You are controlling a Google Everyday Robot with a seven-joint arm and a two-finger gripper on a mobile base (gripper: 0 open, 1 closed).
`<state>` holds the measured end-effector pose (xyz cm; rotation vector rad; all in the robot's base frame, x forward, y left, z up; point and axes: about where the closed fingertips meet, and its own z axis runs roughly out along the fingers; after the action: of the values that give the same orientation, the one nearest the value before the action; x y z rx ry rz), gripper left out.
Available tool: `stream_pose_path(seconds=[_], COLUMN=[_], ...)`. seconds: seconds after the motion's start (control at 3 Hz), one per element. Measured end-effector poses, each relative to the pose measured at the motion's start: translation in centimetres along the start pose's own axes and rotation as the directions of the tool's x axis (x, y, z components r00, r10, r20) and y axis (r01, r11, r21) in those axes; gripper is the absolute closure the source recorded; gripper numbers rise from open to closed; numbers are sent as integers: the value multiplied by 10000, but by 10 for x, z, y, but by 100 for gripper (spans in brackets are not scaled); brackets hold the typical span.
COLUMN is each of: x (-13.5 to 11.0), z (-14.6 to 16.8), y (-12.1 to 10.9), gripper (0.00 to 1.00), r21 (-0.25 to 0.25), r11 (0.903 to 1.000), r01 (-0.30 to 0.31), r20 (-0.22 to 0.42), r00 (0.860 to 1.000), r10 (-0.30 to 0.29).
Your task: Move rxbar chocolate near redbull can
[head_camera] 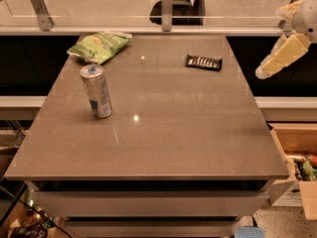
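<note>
The rxbar chocolate (203, 62), a flat black bar with white lettering, lies on the grey table (163, 133) at the back right. The redbull can (96, 90), silver and blue, stands upright at the left of the table, well apart from the bar. My gripper (265, 71) hangs at the right edge of the view, beyond the table's right side, to the right of the bar and clear of it. Nothing is seen in it.
A green chip bag (99, 46) lies at the table's back left. A glass rail with metal posts (167, 6) runs behind the table. An open cardboard box (297, 167) with items stands on the floor at the right.
</note>
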<state>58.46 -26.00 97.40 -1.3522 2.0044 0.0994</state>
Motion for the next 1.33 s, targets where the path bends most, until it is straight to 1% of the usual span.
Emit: stream_pose_path(seconds=[0.33, 0.67, 1.33], x=[1, 1, 5], z=[14, 28, 57], y=[-15, -29, -48], gripper=[0, 0, 0], r21=[44, 32, -141], r11=[9998, 9993, 9973], r01=[-206, -383, -714], r20=[537, 1095, 1924], r00=[9984, 9933, 9786], r10=[203, 378, 728])
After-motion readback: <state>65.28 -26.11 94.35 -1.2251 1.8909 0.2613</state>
